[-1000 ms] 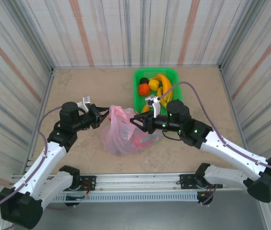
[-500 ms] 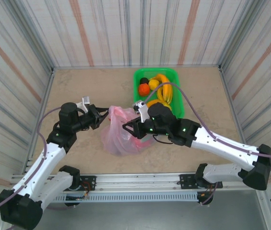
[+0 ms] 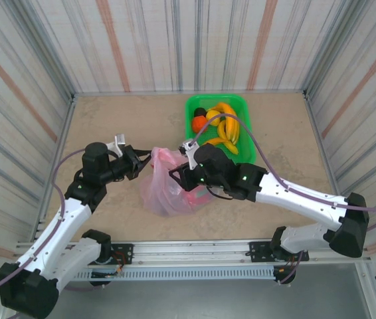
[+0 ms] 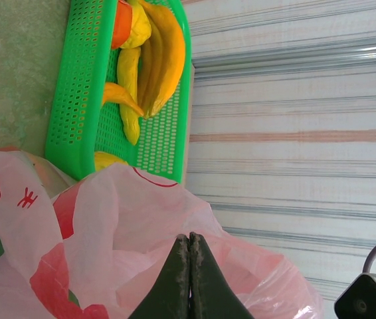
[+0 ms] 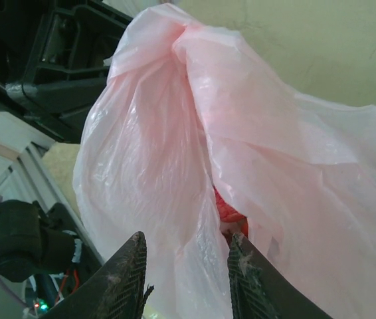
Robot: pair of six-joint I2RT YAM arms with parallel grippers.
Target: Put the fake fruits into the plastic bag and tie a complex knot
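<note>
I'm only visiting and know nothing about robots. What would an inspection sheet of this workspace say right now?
Surface: beige table, flat and mottled.
Job's things: pink bag slumped mid-table; fruits (bananas, an orange one, a dark one) lying in the green basket behind it.
Clutter: nothing seen.
Grippers: left fingers shut, pinching the bag's top edge; right fingers apart, either side of a fold of the bag.
Cables: purple cables, one per arm; the right one arcs over the basket.
Surroundings: striped corrugated walls on three sides; metal rail along the near edge.
</note>
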